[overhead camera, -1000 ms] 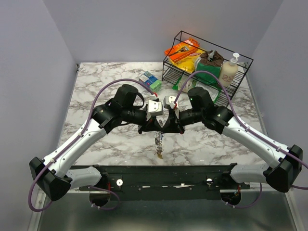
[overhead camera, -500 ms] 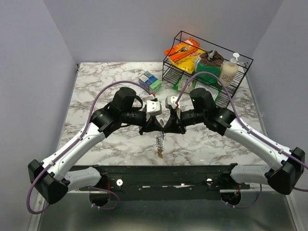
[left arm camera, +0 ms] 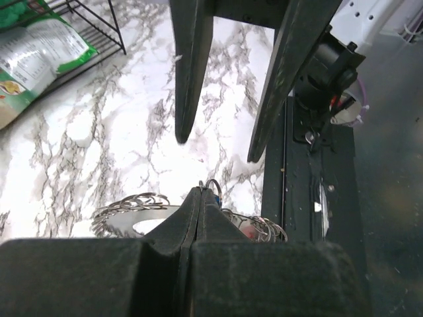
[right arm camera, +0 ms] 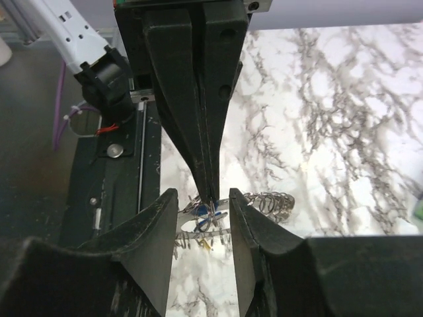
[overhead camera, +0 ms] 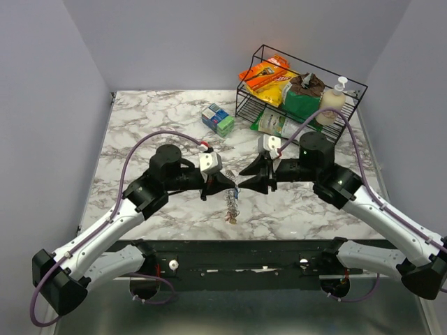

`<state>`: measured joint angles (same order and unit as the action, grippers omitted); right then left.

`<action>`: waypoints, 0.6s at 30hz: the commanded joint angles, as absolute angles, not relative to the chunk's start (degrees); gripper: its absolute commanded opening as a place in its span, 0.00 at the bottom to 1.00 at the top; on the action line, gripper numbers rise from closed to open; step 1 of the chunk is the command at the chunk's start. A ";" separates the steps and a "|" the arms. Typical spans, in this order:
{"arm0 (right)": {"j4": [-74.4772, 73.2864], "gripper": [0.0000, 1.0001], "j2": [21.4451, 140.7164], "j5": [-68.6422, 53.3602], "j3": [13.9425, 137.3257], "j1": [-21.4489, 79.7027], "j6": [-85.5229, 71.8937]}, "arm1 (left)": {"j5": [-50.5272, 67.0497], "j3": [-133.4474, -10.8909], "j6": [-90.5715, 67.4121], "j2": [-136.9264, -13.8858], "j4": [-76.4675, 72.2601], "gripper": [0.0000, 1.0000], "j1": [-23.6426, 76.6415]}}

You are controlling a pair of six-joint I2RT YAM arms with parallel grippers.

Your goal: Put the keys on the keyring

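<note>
Both arms met nose to nose over the marble tabletop (overhead camera: 154,118), so the main hazard was a bump. The right gripper (right arm camera: 203,193), fingers spread apart, straddled the tip of the left gripper (left arm camera: 201,193), and a slightly misjudged push could knock the pinch loose. The left gripper was pressed together, apparently clamped on the wire of the keyring (right arm camera: 269,197). Its coil spread to either side just under that tip, towards the near edge. The blue key (right arm camera: 200,211) sat right at the tip, between the right gripper's fingers, where it could snag.
</note>
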<state>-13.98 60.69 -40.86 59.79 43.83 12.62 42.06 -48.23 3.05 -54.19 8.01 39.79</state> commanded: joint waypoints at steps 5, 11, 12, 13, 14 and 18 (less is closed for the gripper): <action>-6.86 0.49 55.90 -30.24 55.55 44.03 9.41 | 38.41 -41.32 -5.35 -49.05 -16.32 0.00 39.99; -5.63 0.53 55.81 -30.06 54.93 43.95 7.91 | 38.32 -36.39 -7.91 -46.94 -27.66 0.00 40.08; -5.36 0.53 55.81 -30.32 54.84 43.86 7.65 | 38.67 -35.17 -8.35 -46.76 -29.34 0.00 40.08; -4.93 0.53 55.64 -30.58 54.58 43.86 7.56 | 38.76 -34.55 -9.31 -46.50 -30.92 0.00 39.99; -4.14 0.51 55.55 -31.19 54.41 43.77 7.47 | 38.76 -33.84 -9.58 -46.06 -33.98 0.00 39.99; -2.46 0.49 55.02 -32.78 54.14 43.68 7.47 | 39.02 -30.42 -10.46 -44.65 -40.24 0.00 40.08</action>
<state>-6.09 56.34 -32.01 54.85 43.81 8.34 39.44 -32.73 -8.27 -47.03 -26.13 39.83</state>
